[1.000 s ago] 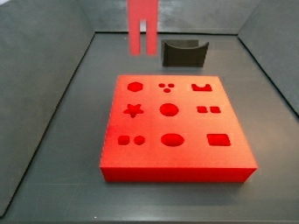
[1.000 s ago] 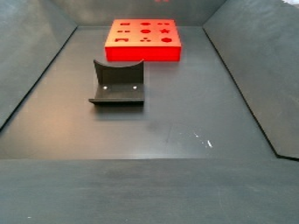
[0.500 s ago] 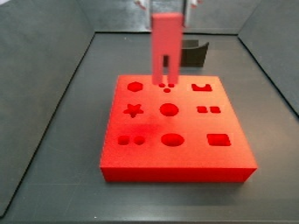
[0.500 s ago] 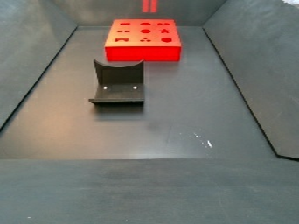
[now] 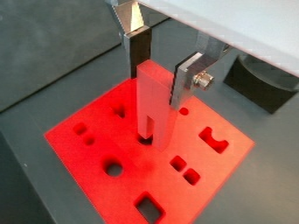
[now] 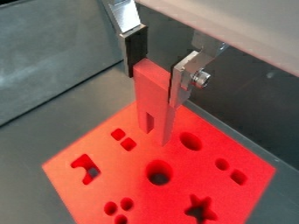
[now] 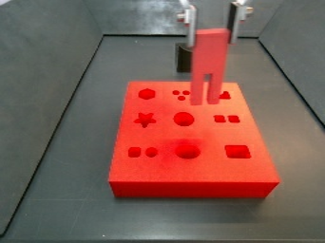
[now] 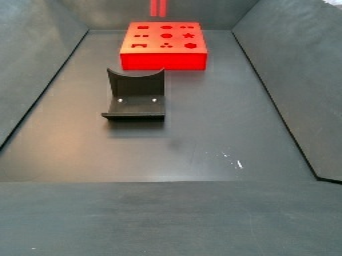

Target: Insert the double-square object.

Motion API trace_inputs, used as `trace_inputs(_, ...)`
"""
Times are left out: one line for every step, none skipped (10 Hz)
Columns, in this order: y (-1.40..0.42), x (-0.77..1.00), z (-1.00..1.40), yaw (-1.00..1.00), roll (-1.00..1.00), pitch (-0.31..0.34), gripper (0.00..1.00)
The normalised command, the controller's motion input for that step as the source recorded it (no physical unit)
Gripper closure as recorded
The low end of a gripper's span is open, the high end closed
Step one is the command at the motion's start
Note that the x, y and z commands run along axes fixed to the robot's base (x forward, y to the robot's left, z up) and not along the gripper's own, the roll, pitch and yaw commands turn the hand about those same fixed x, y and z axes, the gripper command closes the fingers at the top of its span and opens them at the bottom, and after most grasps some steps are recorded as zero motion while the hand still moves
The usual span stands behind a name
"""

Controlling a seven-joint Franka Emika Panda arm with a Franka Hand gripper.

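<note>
My gripper (image 7: 211, 36) is shut on the top of the double-square object (image 7: 210, 63), a tall flat red-pink block hanging upright with its two prongs pointing down. The prongs hover well above the middle of the red board (image 7: 191, 180) with shaped holes, apart from it. In both wrist views the silver fingers (image 5: 188, 77) (image 6: 186, 73) clamp the block (image 5: 152, 98) (image 6: 155, 98) over the board (image 5: 111, 131) (image 6: 128, 179). The pair of small square holes (image 7: 226, 120) lies to the right of the prongs. In a side view only the prong tips (image 8: 160, 7) show above the board (image 8: 164, 60).
The dark grey notched holder (image 8: 134, 97) stands on the grey floor away from the board; in a side view it is partly hidden behind the block (image 7: 184, 59). Sloping grey walls (image 7: 51, 104) enclose the floor on both sides.
The gripper has carried the block to the right above the board's middle, towards the right side. Its grip is unchanged.
</note>
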Motion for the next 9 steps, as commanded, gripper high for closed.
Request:
trace_inputs(0.00,0.99,-0.09,0.00,0.36,0.187,1.00)
trace_inputs(0.00,0.85,-0.09,0.00,0.38,0.267,1.00)
trace_inputs(0.00,0.83,-0.07,0.00,0.38,0.284,1.00)
trace_inputs(0.00,0.71,-0.07,0.00,0.39,0.364,1.00)
trace_inputs(-0.02,0.75,0.00,0.00,0.34,0.334,1.00)
trace_inputs(-0.15,0.88,-0.05,0.00,0.20,0.169,1.00)
trace_inputs(-0.17,0.96,-0.01,-0.02,0.13,0.081,1.00)
trace_inputs(-0.15,0.94,0.00,-0.01,0.12,0.123,1.00)
trace_inputs(-0.07,0.82,0.00,-0.04,0.10,0.229,1.00)
